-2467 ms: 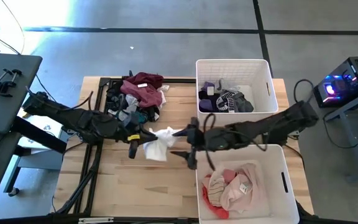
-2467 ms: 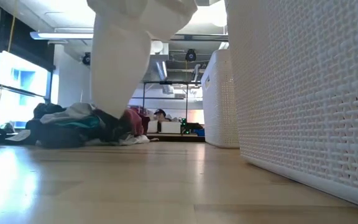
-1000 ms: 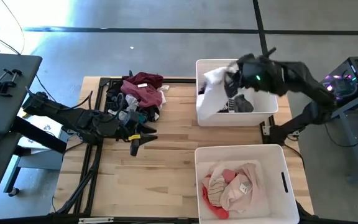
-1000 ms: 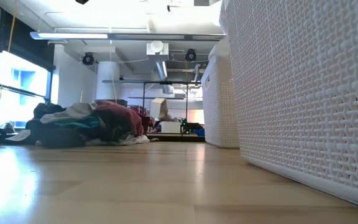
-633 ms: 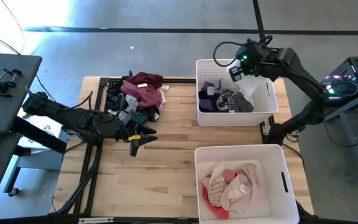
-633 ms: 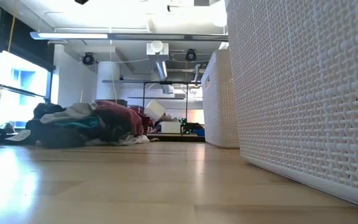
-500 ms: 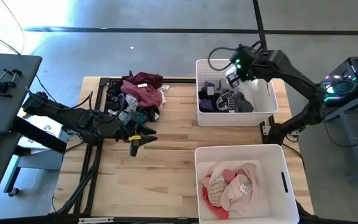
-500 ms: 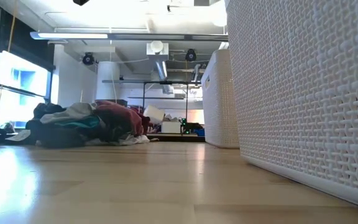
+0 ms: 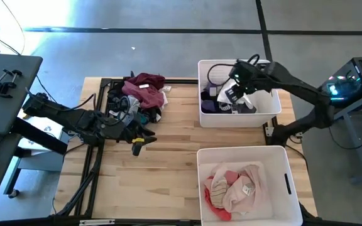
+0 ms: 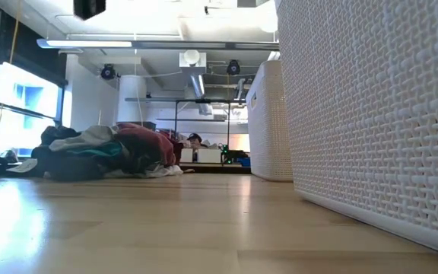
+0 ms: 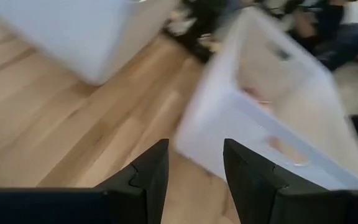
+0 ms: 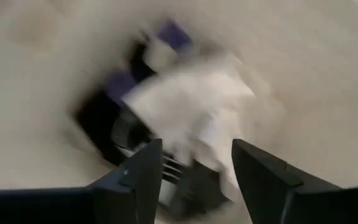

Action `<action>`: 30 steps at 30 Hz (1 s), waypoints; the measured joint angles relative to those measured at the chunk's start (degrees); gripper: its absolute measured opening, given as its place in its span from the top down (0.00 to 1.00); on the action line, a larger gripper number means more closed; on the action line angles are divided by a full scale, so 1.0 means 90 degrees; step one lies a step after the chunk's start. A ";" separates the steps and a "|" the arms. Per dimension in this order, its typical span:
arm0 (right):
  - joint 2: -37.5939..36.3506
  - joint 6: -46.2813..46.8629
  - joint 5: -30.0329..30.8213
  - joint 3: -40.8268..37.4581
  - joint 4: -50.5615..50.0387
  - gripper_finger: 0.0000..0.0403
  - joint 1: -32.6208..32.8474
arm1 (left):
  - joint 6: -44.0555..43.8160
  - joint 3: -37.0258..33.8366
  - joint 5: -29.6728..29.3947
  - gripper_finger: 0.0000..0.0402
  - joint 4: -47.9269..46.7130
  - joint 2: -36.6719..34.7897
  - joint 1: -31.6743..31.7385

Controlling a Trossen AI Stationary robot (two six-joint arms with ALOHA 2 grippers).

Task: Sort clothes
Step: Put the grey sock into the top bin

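The right pincer (image 9: 231, 91) hangs open over the far white plastic bin (image 9: 270, 70), above a soft white cloth (image 12: 194, 102). The left pincer (image 9: 140, 143) is open near the pile of clothes (image 9: 138, 95).

An overhead camera looks straight down on the whole wooden table (image 9: 168, 169) and both arms. A second, at tabletop height, faces level across it, close beside a white bin (image 10: 371, 114), sharing the clothes pile (image 9: 137, 97). Each wrist camera looks forward past its own fingers.
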 joint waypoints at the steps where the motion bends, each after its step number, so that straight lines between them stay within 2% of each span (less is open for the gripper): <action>1: -0.0144 0.0136 0.0022 0.0014 0.0258 0.55 0.0213 | -0.0208 0.0000 -0.0114 0.65 -0.0198 0.0000 0.0037; 4: -0.0534 0.0622 0.0313 0.0003 0.1245 0.55 0.0982 | -0.1012 0.0000 -0.0387 0.65 -0.0977 -0.0002 0.0217; 7: -0.0739 0.0838 0.0894 -0.0074 0.2305 0.55 0.1915 | -0.1633 0.0000 -0.0467 0.65 -0.1928 -0.0002 0.0606; 12: -0.0579 0.0563 0.1664 -0.0083 0.3560 0.55 0.3268 | -0.1694 0.0000 -0.0437 0.65 -0.3364 0.0013 0.1669; 15: -0.0360 0.0524 0.1915 -0.0083 0.4168 0.55 0.3818 | -0.1265 -0.0001 -0.0484 0.65 -0.3925 0.0102 0.2364; 19: 0.0036 0.0521 0.2053 -0.0084 0.5134 0.55 0.4325 | -0.0320 -0.0007 -0.0421 0.64 -0.3987 0.0336 0.3136; 24: 0.0515 0.0172 0.1793 -0.0086 0.6214 0.55 0.4733 | 0.0493 -0.0007 -0.0095 0.60 -0.3964 0.0737 0.3908; 30: 0.0782 0.0269 0.1635 -0.0086 0.6442 0.55 0.5139 | 0.1362 -0.0010 0.0210 0.60 -0.3963 0.1374 0.4762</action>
